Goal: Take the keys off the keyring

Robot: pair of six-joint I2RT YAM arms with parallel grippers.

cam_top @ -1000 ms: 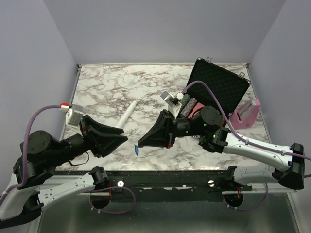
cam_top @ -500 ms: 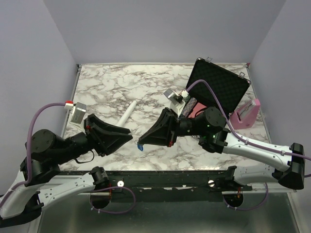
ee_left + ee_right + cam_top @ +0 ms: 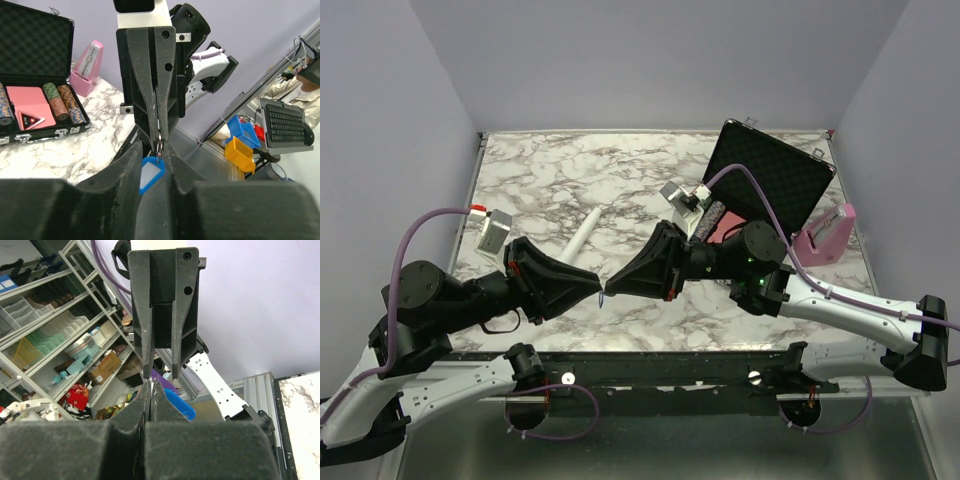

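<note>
Above the near edge of the marble counter (image 3: pixel 540 190), the right pincer (image 3: pixel 159 141) is clenched on the thin keyring (image 3: pixel 160 146), from which the blue key (image 3: pixel 150 175) hangs (clear of the surface). The left pincer (image 3: pixel 593 288) is closing, its jaws flanking the keyring.
</note>
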